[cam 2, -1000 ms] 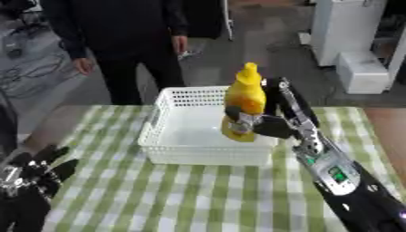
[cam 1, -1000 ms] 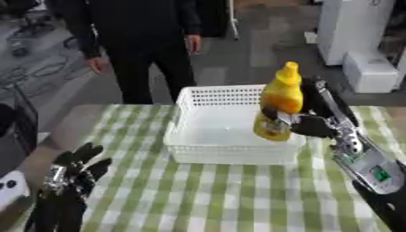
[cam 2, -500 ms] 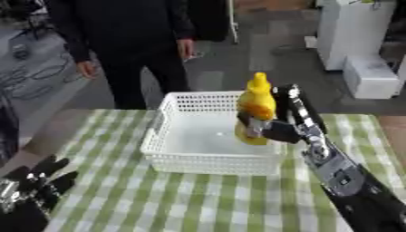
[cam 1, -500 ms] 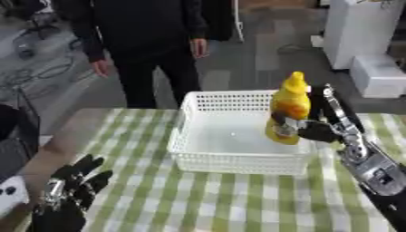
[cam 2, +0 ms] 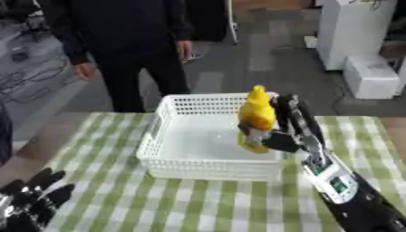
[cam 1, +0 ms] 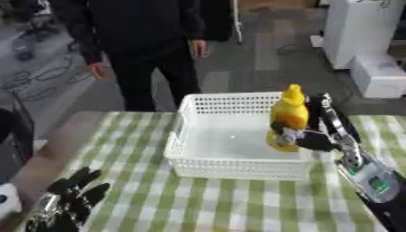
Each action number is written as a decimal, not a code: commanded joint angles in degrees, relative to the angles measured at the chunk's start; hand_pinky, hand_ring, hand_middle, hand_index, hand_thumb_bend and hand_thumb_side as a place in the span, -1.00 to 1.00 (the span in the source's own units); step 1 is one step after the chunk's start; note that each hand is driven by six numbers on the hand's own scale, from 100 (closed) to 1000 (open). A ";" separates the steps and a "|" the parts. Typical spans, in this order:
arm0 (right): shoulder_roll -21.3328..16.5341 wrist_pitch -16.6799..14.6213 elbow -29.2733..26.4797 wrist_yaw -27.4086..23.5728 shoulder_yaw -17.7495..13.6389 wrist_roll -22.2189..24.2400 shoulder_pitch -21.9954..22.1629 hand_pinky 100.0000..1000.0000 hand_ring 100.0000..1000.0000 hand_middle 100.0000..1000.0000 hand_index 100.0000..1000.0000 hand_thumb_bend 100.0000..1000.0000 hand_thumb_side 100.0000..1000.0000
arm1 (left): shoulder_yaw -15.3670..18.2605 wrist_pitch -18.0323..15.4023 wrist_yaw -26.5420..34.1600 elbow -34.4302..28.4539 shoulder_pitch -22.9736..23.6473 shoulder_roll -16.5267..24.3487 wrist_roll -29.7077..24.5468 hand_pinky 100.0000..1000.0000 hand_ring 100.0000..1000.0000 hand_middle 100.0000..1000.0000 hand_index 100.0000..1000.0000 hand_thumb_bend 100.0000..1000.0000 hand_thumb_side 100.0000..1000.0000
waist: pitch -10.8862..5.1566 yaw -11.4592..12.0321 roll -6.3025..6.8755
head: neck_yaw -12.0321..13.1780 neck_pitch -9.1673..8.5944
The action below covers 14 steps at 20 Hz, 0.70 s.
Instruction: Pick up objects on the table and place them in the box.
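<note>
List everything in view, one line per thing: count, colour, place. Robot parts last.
bottle: 1, yellow with a label, upright over the right side of the basket, held by the right hand.
basket: 1, white, perforated walls, middle of the table; its floor shows nothing else in it.
tablecloth: 1, green and white check, covers the table.
white cabinets: on the floor at the upper right, beyond the table.
right hand: 1, black, comes in from the lower right, fingers and thumb curled round the bottle.
left hand: 1, black, idle near the lower left corner, fingers up and relaxed.
</note>
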 commanded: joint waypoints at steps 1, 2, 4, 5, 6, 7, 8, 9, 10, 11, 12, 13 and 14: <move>-1.08 -1.53 0.49 1.07 -0.42 -0.55 -1.19 -1.00 -0.90 -0.58 -0.11 0.76 -0.49 | 0.04 -0.09 -0.39 -0.99 -0.66 0.23 -0.27 0.80 0.60 0.68 0.88 -0.99 1.00 | -0.75 0.18 -0.20 | -0.17 -0.77; -0.90 -1.68 1.02 1.65 -0.05 0.43 -0.99 -1.00 -0.57 -0.28 0.17 0.82 -0.49 | 0.05 -0.09 -0.42 -0.99 -0.65 0.25 -0.28 0.80 0.60 0.68 0.88 -0.99 1.00 | -0.66 0.19 -0.24 | -0.14 -0.74; -0.35 -1.79 1.88 2.40 0.35 3.40 -0.72 -0.53 0.10 0.30 0.68 0.85 -0.44 | 0.08 -0.12 -0.46 -0.99 -0.67 0.24 -0.28 0.80 0.60 0.68 0.88 -0.99 1.00 | -0.56 0.16 -0.29 | -0.10 -0.68; -0.04 -1.83 2.21 2.30 0.37 5.30 -0.61 -0.10 0.40 0.52 0.88 0.90 -0.36 | 0.08 -0.12 -0.46 -0.99 -0.67 0.22 -0.29 0.80 0.60 0.68 0.88 -0.99 1.00 | -0.53 0.13 -0.32 | -0.09 -0.65; 0.38 -1.87 2.48 1.79 0.35 7.13 -0.44 0.08 0.51 0.62 0.96 0.83 -0.25 | 0.08 -0.12 -0.46 -0.98 -0.67 0.19 -0.29 0.80 0.60 0.68 0.88 -0.99 1.00 | -0.51 0.08 -0.34 | -0.08 -0.62; 0.65 -1.93 2.64 1.14 0.25 8.62 -0.32 0.22 0.62 0.70 1.00 0.83 -0.19 | 0.09 -0.12 -0.46 -0.96 -0.66 0.17 -0.30 0.80 0.60 0.68 0.88 -0.99 1.00 | -0.50 0.04 -0.35 | -0.07 -0.60; 0.94 -2.00 2.78 0.53 0.20 9.87 -0.13 0.25 0.64 0.72 1.00 0.83 -0.18 | 0.09 -0.12 -0.47 -0.95 -0.65 0.14 -0.31 0.80 0.60 0.68 0.88 -0.98 1.00 | -0.50 -0.01 -0.36 | -0.07 -0.59; 1.11 -2.08 2.87 0.05 0.11 10.79 -0.01 0.28 0.66 0.74 1.00 0.83 -0.16 | 0.09 -0.12 -0.47 -0.94 -0.65 0.12 -0.31 0.81 0.60 0.68 0.89 -0.98 1.00 | -0.51 -0.06 -0.37 | -0.07 -0.57; 1.31 -2.16 2.99 -0.34 0.04 11.45 0.21 0.32 0.70 0.76 1.00 0.84 -0.14 | 0.10 -0.12 -0.47 -0.93 -0.63 0.11 -0.32 0.81 0.60 0.68 0.89 -0.98 1.00 | -0.55 -0.13 -0.37 | -0.07 -0.52; 1.45 -2.23 3.08 -0.62 -0.02 11.88 0.35 0.35 0.71 0.77 1.00 0.84 -0.13 | 0.11 -0.13 -0.47 -0.92 -0.61 0.11 -0.32 0.81 0.60 0.68 0.89 -0.98 1.00 | -0.59 -0.18 -0.37 | -0.07 -0.49; 1.69 -2.27 3.15 -0.95 -0.08 12.10 0.59 0.36 0.71 0.77 1.00 0.84 -0.12 | 0.12 -0.13 -0.46 -0.90 -0.56 0.11 -0.31 0.81 0.60 0.68 0.89 -0.98 1.00 | -0.69 -0.29 -0.36 | -0.02 -0.42; 1.89 -2.28 3.16 -1.26 -0.09 12.24 0.78 0.37 0.72 0.77 1.00 0.84 -0.12 | 0.14 -0.13 -0.45 -0.89 -0.51 0.12 -0.31 0.81 0.60 0.68 0.89 -0.98 1.00 | -0.78 -0.38 -0.36 | 0.00 -0.37; 2.13 -2.25 3.03 -1.66 -0.06 12.29 1.02 0.37 0.72 0.77 1.00 0.84 -0.11 | 0.14 -0.12 -0.43 -0.86 -0.47 0.11 -0.31 0.81 0.60 0.68 0.89 -0.98 1.00 | -0.91 -0.53 -0.34 | 0.01 -0.29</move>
